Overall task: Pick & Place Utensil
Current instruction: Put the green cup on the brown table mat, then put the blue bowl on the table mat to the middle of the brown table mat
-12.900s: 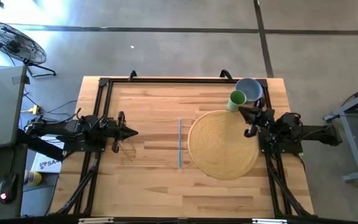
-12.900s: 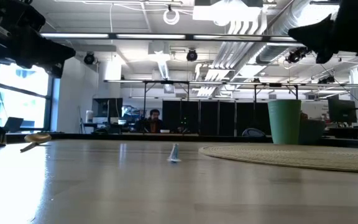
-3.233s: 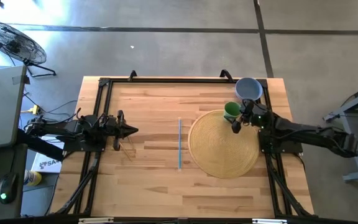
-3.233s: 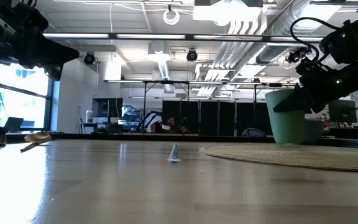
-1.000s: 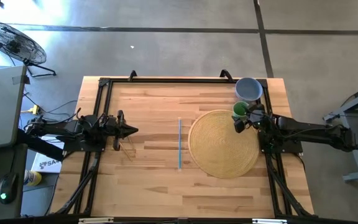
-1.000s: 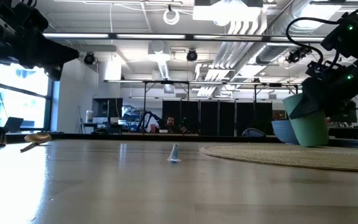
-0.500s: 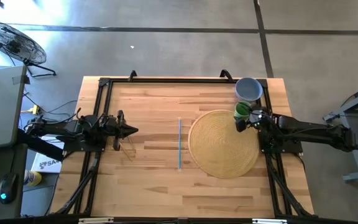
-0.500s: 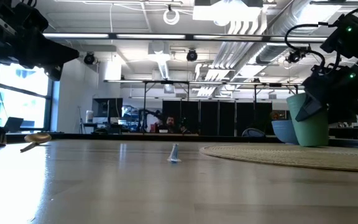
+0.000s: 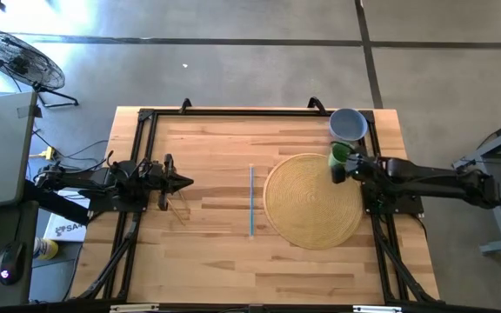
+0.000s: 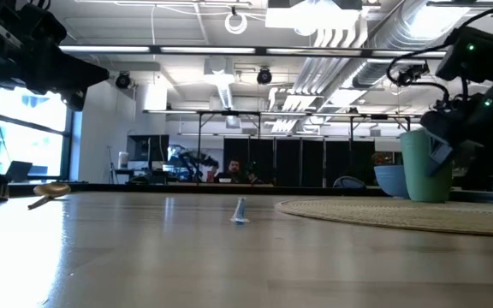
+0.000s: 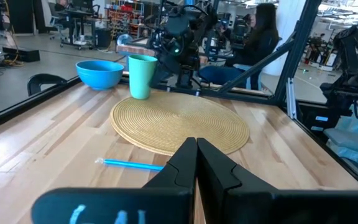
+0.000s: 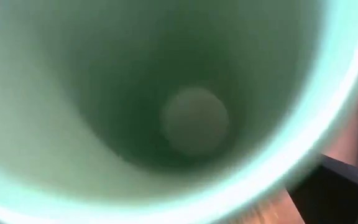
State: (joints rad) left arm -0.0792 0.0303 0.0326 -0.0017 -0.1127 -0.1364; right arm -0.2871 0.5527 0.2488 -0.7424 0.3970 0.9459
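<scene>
- Floor (image 9: 233, 69): grey concrete, dark seams crossing it.
- Standing fan (image 9: 20, 56) on the floor off the bench's far left corner.
- Ceiling (image 10: 229, 34): exposed ducts, pipes, strip lights.
- Window (image 10: 24, 128) at left, daylight coming in.
- Seated person (image 11: 260, 34) at a workstation beyond the bench (image 9: 207, 252).

A mint-green cup (image 11: 142, 76) stands at the mat's two o'clock edge. The round mat (image 9: 313, 201) is straw yellow, woven in concentric rings. The bowl (image 9: 348, 124) is bright blue, the thin utensil (image 9: 251, 201) light blue, the table (image 9: 207, 252) pale striped wood, both arms dark.
</scene>
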